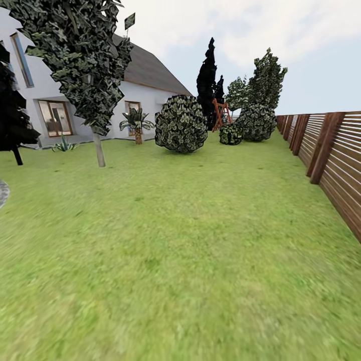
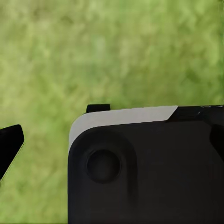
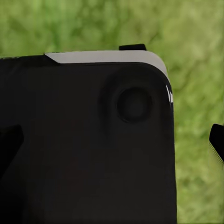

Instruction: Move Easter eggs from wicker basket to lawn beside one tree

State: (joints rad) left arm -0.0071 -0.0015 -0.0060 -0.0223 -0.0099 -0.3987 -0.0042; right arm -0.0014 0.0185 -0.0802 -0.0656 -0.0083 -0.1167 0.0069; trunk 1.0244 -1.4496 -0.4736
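Tools point down over the lawn [image 1: 180,260]; whether either is open is unclear.

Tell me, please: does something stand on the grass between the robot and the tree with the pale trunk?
Nothing visible does. In the head view, open lawn runs up to the pale-trunked tree at the left. The round bush stands to its right, off that path, and the fence lines the right side.

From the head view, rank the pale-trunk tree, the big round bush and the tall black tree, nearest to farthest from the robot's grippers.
1. Pale-trunk tree, left.
2. Round bush, centre.
3. Black tree, behind the bush.
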